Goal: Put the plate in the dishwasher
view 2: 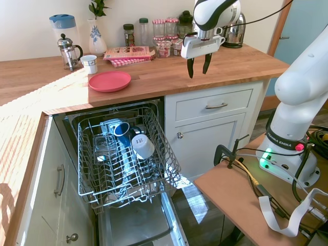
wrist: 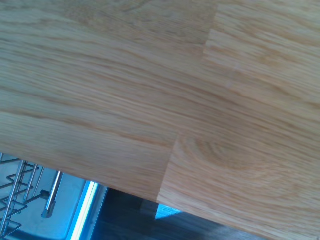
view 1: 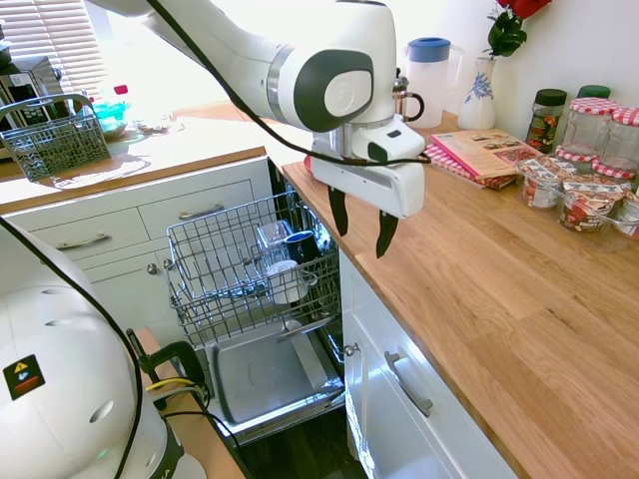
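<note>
The pincer (view 2: 199, 65) hangs above the wooden worktop (view 2: 230, 64) with its 2 dark fingers (view 1: 337, 212) spread apart and nothing between them. The plate (view 2: 109, 81) lies flat on the worktop, well apart from the pincer, just above the dishwasher (view 2: 123, 154) and near a white cup (view 2: 90, 64) and a glass coffee press (view 2: 68, 50). The dishwasher stands open with its door (view 1: 265, 379) folded down and its wire rack (view 1: 215, 269) pulled out; a blue mug (view 2: 122, 129), a white cup (view 2: 143, 146) and a clear glass (view 1: 272, 238) sit in the rack. The wrist view shows wood grain, with a corner of the rack below the worktop edge
</note>
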Motion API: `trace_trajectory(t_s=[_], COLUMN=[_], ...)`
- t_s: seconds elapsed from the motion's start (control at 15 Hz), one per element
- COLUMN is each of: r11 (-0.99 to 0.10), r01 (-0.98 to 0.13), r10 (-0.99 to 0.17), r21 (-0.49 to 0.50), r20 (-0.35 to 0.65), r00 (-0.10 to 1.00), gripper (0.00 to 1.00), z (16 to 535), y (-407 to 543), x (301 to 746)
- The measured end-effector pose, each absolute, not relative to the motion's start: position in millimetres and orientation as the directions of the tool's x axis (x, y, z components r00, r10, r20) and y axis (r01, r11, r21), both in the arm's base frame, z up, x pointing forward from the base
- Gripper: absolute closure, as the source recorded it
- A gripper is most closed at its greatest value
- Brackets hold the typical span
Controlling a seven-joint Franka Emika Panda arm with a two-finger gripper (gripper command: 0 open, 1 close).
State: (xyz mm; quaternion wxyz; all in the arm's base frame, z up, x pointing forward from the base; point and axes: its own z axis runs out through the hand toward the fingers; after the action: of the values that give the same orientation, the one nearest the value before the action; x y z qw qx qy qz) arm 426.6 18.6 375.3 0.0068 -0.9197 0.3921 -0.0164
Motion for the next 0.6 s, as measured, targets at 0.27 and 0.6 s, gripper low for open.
trace_trajectory(t_s=[0.27,0.6], r11=[-0.688,-0.698], r01=[-0.723,-0.691], r10=[-0.725,-0.706], r21=[-0.065,-0.188], r20=[0.028,0.02], r00=[0.688,0.708], gripper=[0.0,0.0], z=[386.6,427.2], y=[38.3,131.8], x=[435.9,509.3])
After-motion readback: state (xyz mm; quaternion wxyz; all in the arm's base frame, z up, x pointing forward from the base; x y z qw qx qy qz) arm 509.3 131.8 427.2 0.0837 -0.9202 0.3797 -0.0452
